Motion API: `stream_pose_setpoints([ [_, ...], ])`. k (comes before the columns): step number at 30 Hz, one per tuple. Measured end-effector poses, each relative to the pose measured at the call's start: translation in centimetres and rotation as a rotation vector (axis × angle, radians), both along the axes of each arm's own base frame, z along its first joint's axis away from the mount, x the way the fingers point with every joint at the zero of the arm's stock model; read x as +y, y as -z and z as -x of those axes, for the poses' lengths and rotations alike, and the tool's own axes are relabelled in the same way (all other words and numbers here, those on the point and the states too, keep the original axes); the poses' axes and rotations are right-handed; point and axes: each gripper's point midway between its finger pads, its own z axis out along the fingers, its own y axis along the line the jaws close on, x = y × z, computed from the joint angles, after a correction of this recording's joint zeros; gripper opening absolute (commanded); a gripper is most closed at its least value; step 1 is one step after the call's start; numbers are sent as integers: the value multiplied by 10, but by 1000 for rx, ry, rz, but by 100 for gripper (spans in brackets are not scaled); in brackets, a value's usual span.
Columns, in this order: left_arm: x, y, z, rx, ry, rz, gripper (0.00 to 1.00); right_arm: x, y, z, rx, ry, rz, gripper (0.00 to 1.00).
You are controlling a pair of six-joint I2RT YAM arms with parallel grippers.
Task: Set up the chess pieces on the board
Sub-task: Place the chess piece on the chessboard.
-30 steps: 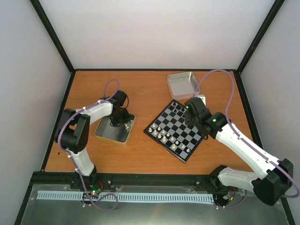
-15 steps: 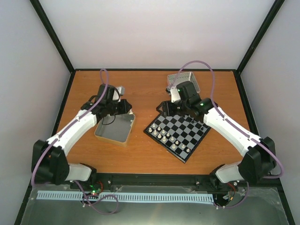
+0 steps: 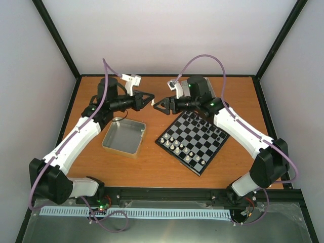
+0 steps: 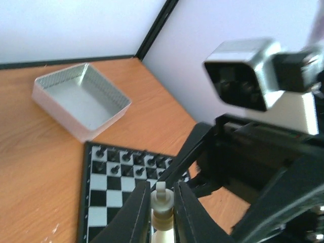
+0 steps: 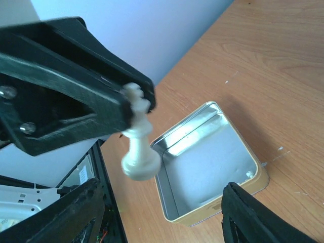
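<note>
Handing over the cream chess piece (image 5: pixel 137 146), pinched in the closed left hand (image 3: pixel 150 100) high above the tabletop just far-left of the board (image 3: pixel 201 135), probably needs the wide-open right hand (image 3: pixel 157 105) closing squarely before the left releases.

Board (image 3: pixel 195 144) right of centre, tin (image 3: pixel 124 137) to its left, tray (image 4: pixel 83 98) beyond board, left gripper (image 3: pixel 150 100) facing right gripper (image 3: pixel 156 105) far centre, piece (image 5: pixel 136 152) in the left one.
</note>
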Motion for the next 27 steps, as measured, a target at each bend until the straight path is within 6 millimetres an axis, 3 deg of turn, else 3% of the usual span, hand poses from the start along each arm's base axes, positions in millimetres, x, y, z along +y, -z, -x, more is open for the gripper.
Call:
stream_pose_setpoints([
  [4, -7, -21, 2, -43, 40, 62, 12, 3, -2, 1, -14, -5, -6, 58],
  [8, -10, -27, 4, -46, 62, 88, 12, 8, -6, 2, -32, -7, -16, 53],
  [11, -10, -29, 5, -47, 66, 98, 12, 10, -9, -1, -49, 2, -32, 47],
  [16, -10, -30, 3, -36, 55, 111, 13, 12, -10, -2, -52, 6, -48, 28],
  [22, -10, -30, 1, -30, 45, 125, 13, 13, -14, -2, -69, 10, -61, 27],
  [27, -10, -29, 1, -24, 42, 132, 15, 12, -13, -2, -70, 15, -62, 13],
])
